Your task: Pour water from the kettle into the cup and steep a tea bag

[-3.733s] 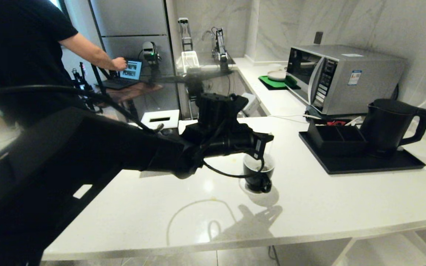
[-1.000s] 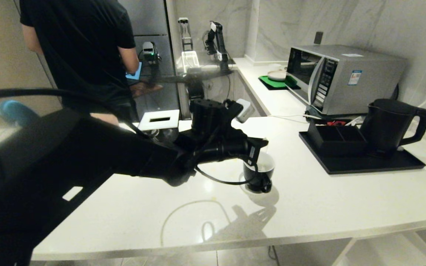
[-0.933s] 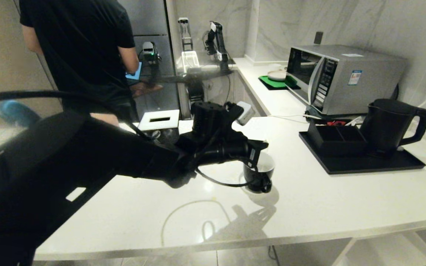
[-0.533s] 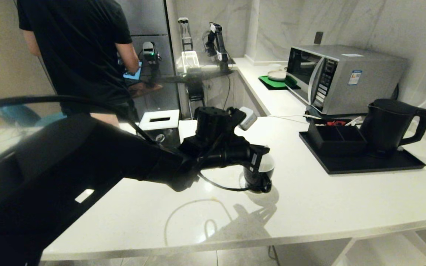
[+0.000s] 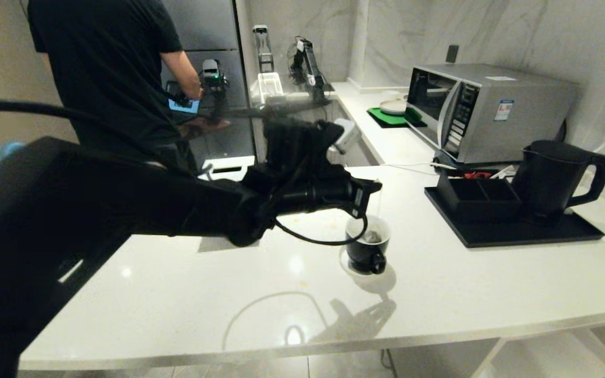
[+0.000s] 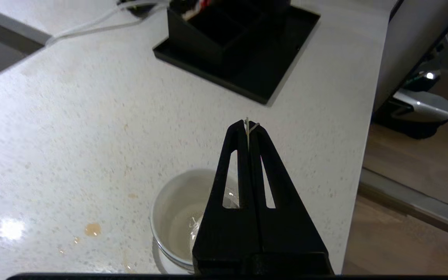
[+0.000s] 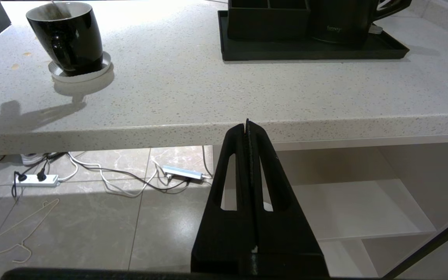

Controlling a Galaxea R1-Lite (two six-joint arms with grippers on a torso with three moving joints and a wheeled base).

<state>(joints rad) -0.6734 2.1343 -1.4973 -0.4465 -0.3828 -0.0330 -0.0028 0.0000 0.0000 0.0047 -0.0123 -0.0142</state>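
Left end effector (image 6: 248, 128) above cup (image 5: 368, 244), pinching tea bag (image 5: 371, 237) string; bag in cup, steeping under way. Kettle (image 5: 554, 178) parked far right. Right end effector (image 7: 248, 128) pressed together, idle.

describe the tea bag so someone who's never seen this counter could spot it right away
On the white stone counter, left of the black tray, a small black cup with a white inside stands on a white saucer. The tea bag, a tiny brownish pyramid, hangs inside it, its string pinched by the left gripper.

left claw (image 6: 247, 130) hiding half the cup (image 6: 177, 217), person's (image 5: 108, 63) head cropped
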